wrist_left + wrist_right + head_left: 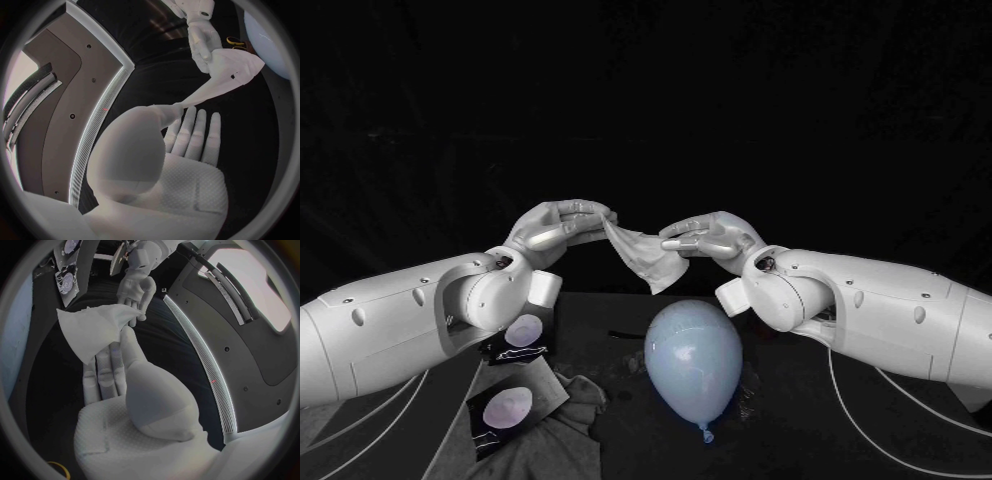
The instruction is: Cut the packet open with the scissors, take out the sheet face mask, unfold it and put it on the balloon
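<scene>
At the left of the bench (603, 315) we see two dark packets (521, 338), one nearer the robot than the other. Above them the left hand (560, 228) pinches one upper corner of the sheet face mask (643, 258), which hangs crumpled and narrows downward. Just below it the balloon (692, 360) lies on the bench, its long axis running away from the robot and its knot toward the robot. The right hand (711, 238) pinches the mask's other upper corner. The left wrist view shows the mask pulled taut from that hand's thumb, its other fingers straight. The right wrist view shows the mask fanned wide.
</scene>
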You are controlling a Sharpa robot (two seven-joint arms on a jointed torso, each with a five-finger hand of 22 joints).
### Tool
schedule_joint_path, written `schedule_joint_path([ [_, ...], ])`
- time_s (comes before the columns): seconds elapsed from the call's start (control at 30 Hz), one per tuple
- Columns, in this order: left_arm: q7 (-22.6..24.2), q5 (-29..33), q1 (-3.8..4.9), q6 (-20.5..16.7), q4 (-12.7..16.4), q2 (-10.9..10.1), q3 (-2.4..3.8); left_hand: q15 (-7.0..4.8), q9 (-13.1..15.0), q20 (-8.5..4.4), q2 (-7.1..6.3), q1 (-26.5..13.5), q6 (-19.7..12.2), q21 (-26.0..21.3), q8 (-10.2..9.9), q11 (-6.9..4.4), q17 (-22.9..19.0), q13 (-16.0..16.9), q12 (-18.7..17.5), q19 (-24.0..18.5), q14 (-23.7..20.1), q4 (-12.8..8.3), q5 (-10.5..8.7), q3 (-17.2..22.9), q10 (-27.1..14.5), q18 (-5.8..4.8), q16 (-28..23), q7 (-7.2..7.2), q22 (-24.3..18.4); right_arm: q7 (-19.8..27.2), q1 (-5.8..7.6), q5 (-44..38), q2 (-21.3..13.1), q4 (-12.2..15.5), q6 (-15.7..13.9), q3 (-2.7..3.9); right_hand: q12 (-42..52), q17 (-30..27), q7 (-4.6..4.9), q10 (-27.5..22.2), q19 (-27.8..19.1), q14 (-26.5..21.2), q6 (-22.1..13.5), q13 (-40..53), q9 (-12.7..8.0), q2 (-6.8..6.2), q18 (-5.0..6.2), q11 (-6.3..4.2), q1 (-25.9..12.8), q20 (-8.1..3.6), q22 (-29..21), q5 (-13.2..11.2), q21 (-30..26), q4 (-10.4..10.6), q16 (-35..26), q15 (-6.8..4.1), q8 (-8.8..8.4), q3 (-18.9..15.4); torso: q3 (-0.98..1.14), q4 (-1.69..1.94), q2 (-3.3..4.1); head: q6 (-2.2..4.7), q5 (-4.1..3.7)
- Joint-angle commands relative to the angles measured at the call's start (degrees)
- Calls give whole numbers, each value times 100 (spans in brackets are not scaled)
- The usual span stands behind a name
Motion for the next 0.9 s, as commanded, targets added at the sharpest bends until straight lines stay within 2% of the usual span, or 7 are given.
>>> schedule_joint_path([
  [0.03, 79, 69, 2, -62, -16, 12, 8, -8, 6, -5, 14, -42, 24, 40, 29, -9, -3, 4, 22, 72, 28, 9, 23, -42, 35, 50, 40, 106, 16, -2, 7, -127, -3, 7, 32, 6, 18, 15, -8, -9, -56, 49, 45, 332, -9, 238, 90, -23, 13, 9, 36, 22, 44, -722, -6, -8, -36, 769, 0, 0, -5, -11, -3],
  [0.33, -7, 77, 2, -203, -53, 21, 7, -27, -28, -24, 22, -39, 8, 149, 10, -11, 11, -1, 17, 364, 111, -19, 24, -61, 45, 103, 83, 120, 59, 8, 16, -131, -18, 39, 15, 7, 18, 15, -8, -9, -56, 49, 45, 332, -9, 238, 90, -23, 13, 9, 36, 22, 44, -722, -6, -8, -36, 769, 0, 1, -5, -2, -9],
  [0.53, -92, 78, -7, -250, -94, 42, 2, -33, -68, -38, 14, -32, -19, 211, -26, -3, 17, -3, 6, 465, 162, -54, 25, -84, 36, 159, 108, 139, 80, 11, 74, -121, -18, 44, 3, 11, 17, 27, -8, -15, -110, 48, 52, 359, -23, 222, 91, -23, -4, 10, 117, 21, 110, -723, -9, -8, -46, 822, -1, 1, -6, 0, -22],
  [0.63, -136, 78, -32, -246, -115, 49, -3, -30, -160, -43, 13, 40, -162, 249, -160, 14, 12, -5, -12, 489, 176, -153, 26, -52, 9, 197, 111, 171, 93, 11, 107, -120, -16, 44, -3, 13, 17, 32, -9, -16, -133, 48, 55, 370, -28, 214, 89, -24, -9, 13, 149, 21, 135, -723, -10, -11, -50, 845, -2, 3, -7, 8, -31],
  [0.73, -190, 78, -87, -220, -146, 59, -10, -27, -349, -41, 10, 114, -350, 310, -395, 24, 2, -5, -24, 483, 219, -308, 27, 8, -20, 218, 122, 169, 119, 10, 151, -121, -12, 47, -10, 16, 17, 32, -9, -16, -133, 48, 55, 370, -28, 214, 89, -24, -9, 13, 149, 21, 135, -723, -10, -11, -50, 845, -2, 4, -6, 14, -50],
  [0.9, -251, 78, -171, -162, -189, 74, -15, -31, -474, -51, 1, 126, -437, 378, -522, 22, -8, -3, -21, 493, 253, -401, 25, 2, -24, 238, 129, 133, 150, 8, 198, -122, 1, 39, -23, 19, 17, 32, -9, -16, -133, 48, 55, 370, -28, 214, 89, -24, -9, 13, 149, 21, 135, -723, -10, -11, -50, 845, -2, 3, 0, 21, -64],
])
